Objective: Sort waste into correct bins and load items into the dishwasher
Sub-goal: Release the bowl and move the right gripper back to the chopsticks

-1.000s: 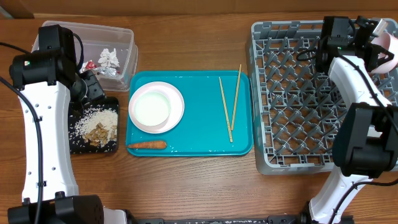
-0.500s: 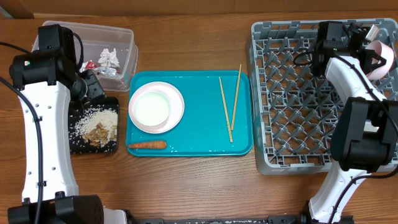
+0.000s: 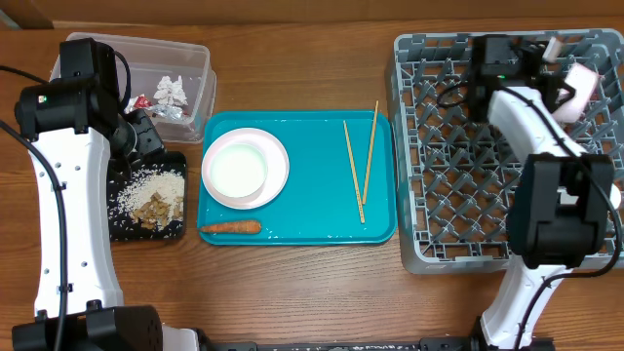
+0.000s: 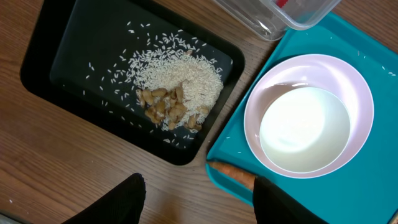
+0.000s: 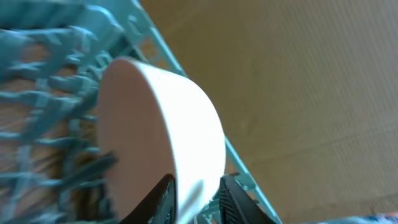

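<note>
My right gripper [image 3: 564, 86] [image 5: 196, 193] is opening on the rim of a white bowl [image 3: 583, 82] [image 5: 168, 130], tilted over the back right of the grey dish rack [image 3: 458, 195]. My left gripper [image 3: 146, 136] [image 4: 199, 199] is open and empty above the wood between the black tray [image 3: 175, 232] [image 4: 68, 68] and the teal tray. Rice and brown scraps [image 3: 151, 200] [image 4: 174, 93] lie in the black tray. A pale pink-white bowl [image 3: 244, 168] [image 4: 308, 121], the carrot [image 3: 230, 227] [image 4: 233, 175] and two chopsticks [image 3: 366, 161] lie on the teal tray.
The teal tray [image 3: 312, 205] sits mid-table. The clear tub [image 3: 195, 58] at the back left holds silver foil [image 3: 173, 91] and a red-white wrapper [image 3: 141, 101]. The rack shows blurred in the right wrist view [image 5: 56, 81].
My right arm has swung left with the white bowl, from over the rack's right edge to over its back right corner. The left arm has not moved.
</note>
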You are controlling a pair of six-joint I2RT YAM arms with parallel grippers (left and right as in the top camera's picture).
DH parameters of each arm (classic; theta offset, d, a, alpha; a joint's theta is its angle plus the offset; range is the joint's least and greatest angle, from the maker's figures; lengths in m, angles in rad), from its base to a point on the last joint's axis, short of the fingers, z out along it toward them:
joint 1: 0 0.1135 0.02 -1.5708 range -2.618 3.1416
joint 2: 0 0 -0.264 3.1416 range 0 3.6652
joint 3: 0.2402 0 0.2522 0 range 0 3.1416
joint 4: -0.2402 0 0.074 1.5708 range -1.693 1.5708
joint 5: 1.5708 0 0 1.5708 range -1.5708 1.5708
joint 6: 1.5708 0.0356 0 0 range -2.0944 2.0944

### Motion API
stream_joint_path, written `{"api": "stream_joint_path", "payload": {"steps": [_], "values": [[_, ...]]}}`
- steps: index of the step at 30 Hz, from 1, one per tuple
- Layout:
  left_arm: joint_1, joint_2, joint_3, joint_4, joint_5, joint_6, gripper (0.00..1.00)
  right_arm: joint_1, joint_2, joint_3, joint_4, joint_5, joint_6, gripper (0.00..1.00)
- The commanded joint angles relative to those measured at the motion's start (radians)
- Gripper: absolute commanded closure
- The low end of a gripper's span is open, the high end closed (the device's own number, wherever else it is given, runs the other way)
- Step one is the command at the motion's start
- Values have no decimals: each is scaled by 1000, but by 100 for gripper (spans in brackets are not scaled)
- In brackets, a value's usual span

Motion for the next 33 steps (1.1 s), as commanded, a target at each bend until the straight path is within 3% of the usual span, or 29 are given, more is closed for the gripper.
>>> {"api": "stream_joint_path", "payload": {"steps": [1, 2, 4, 8, 15, 20, 28, 33], "values": [[-7, -5, 6, 3, 5, -14, 42, 39, -1, -3, -13, -10, 12, 67], [-7, -5, 6, 3, 5, -14, 42, 48, -1, -3, -29, -10, 13, 59], [-7, -5, 6, 3, 5, -14, 42, 55, -1, -3, -58, -10, 14, 52], [-7, -5, 6, 3, 5, -14, 42, 56, -17, -3, -169, -39, 118, 50], [-7, -5, 6, -1, 5, -14, 39, 61, -159, -3, -293, -348, 211, 45], [-7, -5, 6, -4, 5, -14, 34, 110, -315, 0, -299, -595, 202, 24], [-7, -4, 6, -23, 5, -14, 32, 232, -444, -1, -268, -1373, 138, 24], [-7, -4, 6, -23, 5, -14, 30, 375, -392, -2, -266, -1432, 142, 24]]}}
